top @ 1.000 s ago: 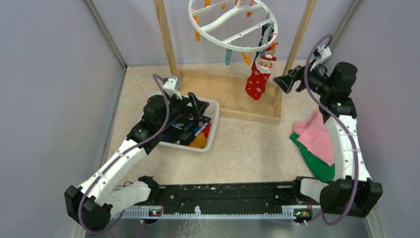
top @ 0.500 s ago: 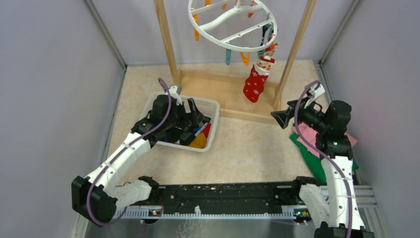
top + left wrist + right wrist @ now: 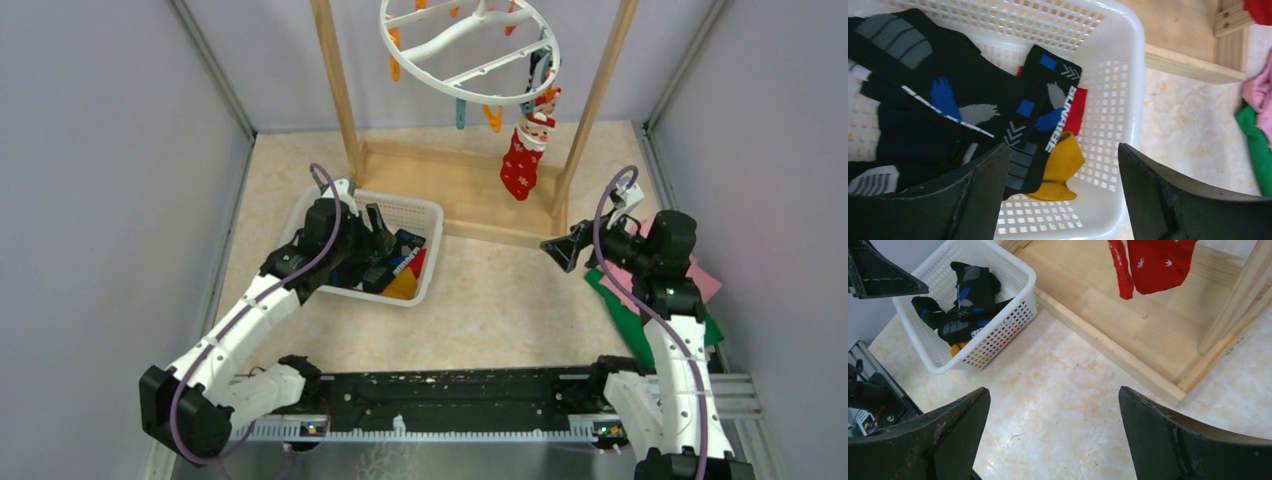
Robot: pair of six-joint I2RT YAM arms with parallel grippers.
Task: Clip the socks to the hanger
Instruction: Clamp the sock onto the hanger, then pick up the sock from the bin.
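Pulling the right gripper (image 3: 1054,391) away from the wooden rack (image 3: 335,80) over the past second and back toward the table's front edge, above the pink cloth (image 3: 700,280) and green cloth (image 3: 625,310); jaws spread wide, nothing between them. Leaves two red socks (image 3: 522,160), flecked with white, dangling pegged from the right rim of the hanger (image 3: 470,98), a white plastic ring with crossbars, orange pegs (image 3: 396,55) and teal pegs (image 3: 460,113). Two socks done, by all appearances.

Meanwhile lowering the left gripper (image 3: 1063,150) deeper into the white basket (image 3: 1137,90) toward the table's left edge, fingers parted over the heap and gripping nothing yet. Suggests the next pick is getting under way.

Waiting in the basket: soft knitted black socks (image 3: 963,110) with blue, grey and white marks, crumpled and overlapping, and a yellow-orange sock (image 3: 1060,167) tucked under them near the right wall.

Rigid perforated plastic for the basket, smooth pale timber for the rack, glossy marbled beige for the table. Limp, stretchy fabric throughout, likely to bunch and drag a neighbour up with it.
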